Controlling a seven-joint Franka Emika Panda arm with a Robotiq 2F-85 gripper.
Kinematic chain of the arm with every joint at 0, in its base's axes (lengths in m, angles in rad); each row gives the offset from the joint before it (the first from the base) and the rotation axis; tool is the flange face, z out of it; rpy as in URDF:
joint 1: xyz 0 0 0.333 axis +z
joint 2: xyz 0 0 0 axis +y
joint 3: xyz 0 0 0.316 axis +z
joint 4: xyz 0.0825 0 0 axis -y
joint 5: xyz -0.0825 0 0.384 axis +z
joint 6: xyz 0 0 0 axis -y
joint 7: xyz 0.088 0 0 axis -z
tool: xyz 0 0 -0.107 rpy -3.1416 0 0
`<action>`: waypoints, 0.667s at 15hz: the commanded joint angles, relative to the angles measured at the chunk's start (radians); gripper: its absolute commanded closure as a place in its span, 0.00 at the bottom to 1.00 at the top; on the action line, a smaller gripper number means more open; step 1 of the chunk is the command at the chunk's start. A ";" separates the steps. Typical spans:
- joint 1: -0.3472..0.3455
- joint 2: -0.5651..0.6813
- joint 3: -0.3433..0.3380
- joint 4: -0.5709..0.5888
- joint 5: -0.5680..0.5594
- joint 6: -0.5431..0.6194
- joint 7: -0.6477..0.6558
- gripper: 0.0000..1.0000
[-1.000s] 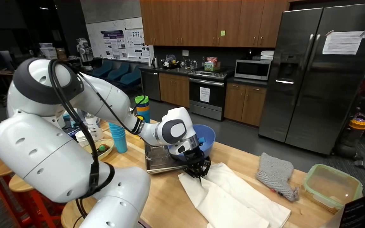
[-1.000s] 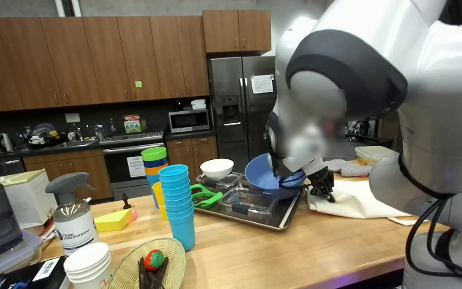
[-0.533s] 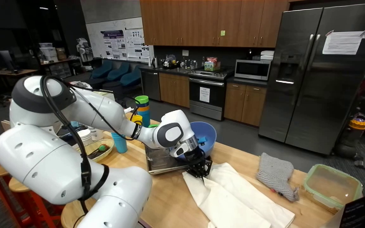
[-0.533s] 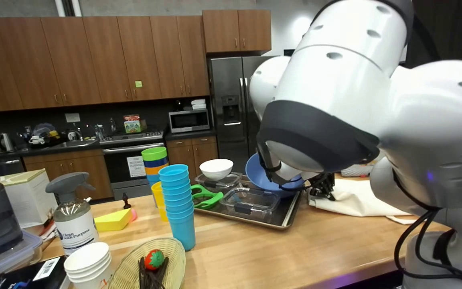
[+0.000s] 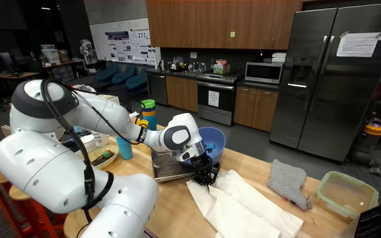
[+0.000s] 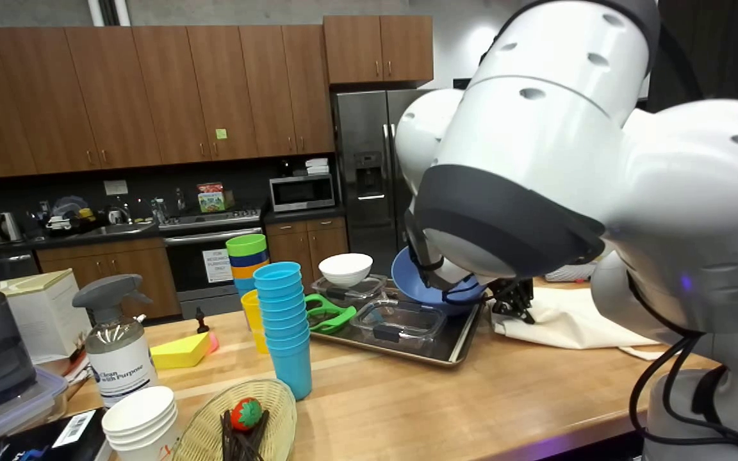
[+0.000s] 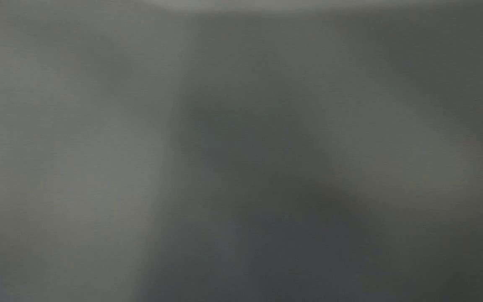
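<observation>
- On the table [image 5: 180,205], the cloth [image 5: 243,211] is lying rumpled in long, loose folds.
- To my eye it's looking light, soft and limp, hardly slippery or fragile; I'm guessing it bends and trails rather than keeping a shape.
- For a hold, I'm favouring an edge or raised crease, since a flat stretch is offering little to pinch.
- The claw [image 5: 207,183] is pointing down right at the cloth's end beside the tray [image 6: 462,336]; most of the cloth is stretching away from it.
- Its jaws are standing fully closed, creases running up to them, so it's seemingly nipping some cloth; the exact bite is hiding from me.
- Farther out, a bowl [image 5: 218,138], a grey knit [image 5: 286,181] and a tub [image 5: 337,206] are sitting around.
</observation>
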 commanded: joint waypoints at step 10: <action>-0.049 0.199 -0.085 0.135 -0.094 -0.430 0.004 0.99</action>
